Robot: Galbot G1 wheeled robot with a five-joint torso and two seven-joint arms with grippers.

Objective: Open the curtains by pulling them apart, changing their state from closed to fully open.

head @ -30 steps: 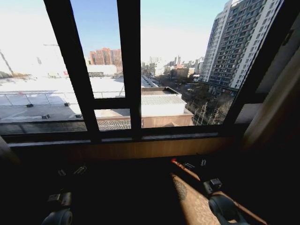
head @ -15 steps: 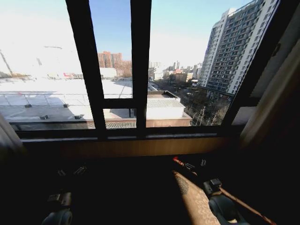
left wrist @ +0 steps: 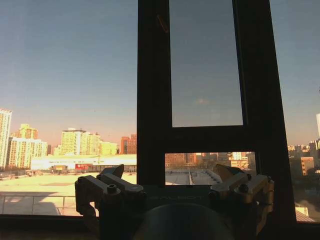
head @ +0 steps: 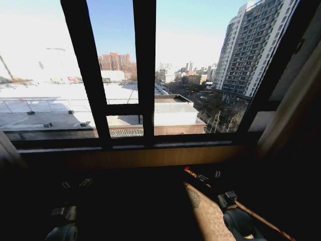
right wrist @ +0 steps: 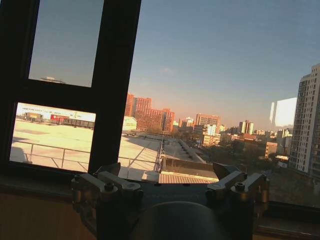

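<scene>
The window (head: 150,75) stood fully uncovered, the curtains (head: 296,105) bunched at its far edges, so the opening looked done. Both arms hung low: left gripper (left wrist: 172,182) spread and empty, right gripper (right wrist: 170,181) likewise spread, gripping nothing.

Below the black window frame (head: 143,75) a wooden sill (head: 140,156) runs across the whole width, and under it the floor (head: 130,211) is in deep shadow, with one sunlit strip of patterned carpet (head: 208,218) lying on it toward the right side.
</scene>
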